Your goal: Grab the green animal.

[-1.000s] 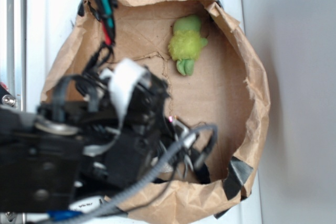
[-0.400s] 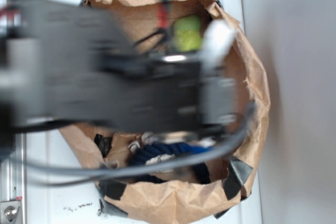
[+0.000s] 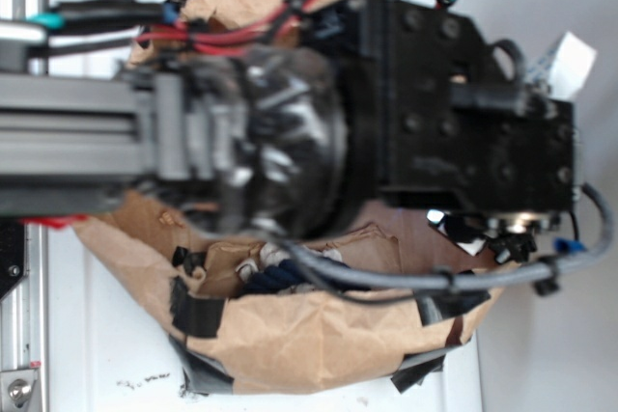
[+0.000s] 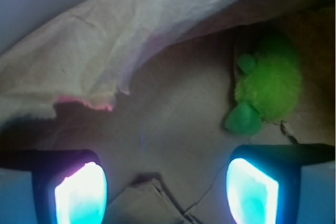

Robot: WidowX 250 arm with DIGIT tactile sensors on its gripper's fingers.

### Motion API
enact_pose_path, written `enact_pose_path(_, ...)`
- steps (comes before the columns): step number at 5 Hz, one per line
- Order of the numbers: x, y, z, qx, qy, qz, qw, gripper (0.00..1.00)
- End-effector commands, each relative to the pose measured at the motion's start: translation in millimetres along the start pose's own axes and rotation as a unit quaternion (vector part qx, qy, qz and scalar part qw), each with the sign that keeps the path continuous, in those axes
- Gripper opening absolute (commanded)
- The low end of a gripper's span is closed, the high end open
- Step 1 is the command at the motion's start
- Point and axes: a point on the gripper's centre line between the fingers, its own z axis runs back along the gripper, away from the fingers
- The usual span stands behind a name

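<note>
Small fuzzy lime-green plush animal with smoother pale green head and feet lies at about 2 o'clock in the wrist view, on the brown paper floor of the crumpled brown paper bag nest. One pale green rounded part points down toward 7 o'clock, a smaller one sits on its left side. A torn paper wall edge arcs over it from 9 o'clock to 12 o'clock.

Black claw gripper with glowing cyan-lit inner pads: fingers spread wide, one at 7 o'clock, the other at 5 o'clock, bare paper floor between them, nothing held. The plush sits just above the right-hand finger, apart from it, not between the pads. A folded paper flap pokes up between the fingers at 6 o'clock.

Exterior view: black robot arm and wrist housing covers most of the nest; plush hidden under it. Dark blue rope ring shows at 6 o'clock, probably partly under a grey cable. Paper rim patched with black tape, on a white tabletop.
</note>
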Motion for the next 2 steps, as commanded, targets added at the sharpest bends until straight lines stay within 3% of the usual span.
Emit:
enact_pose_path(1,25.9,28.0,53.8,-0.032,-0.022,-0.024,0.999,1.00)
enact_pose_path(2,32.2,27.4,65.4,-0.034,0.007,-0.017,0.999,1.00)
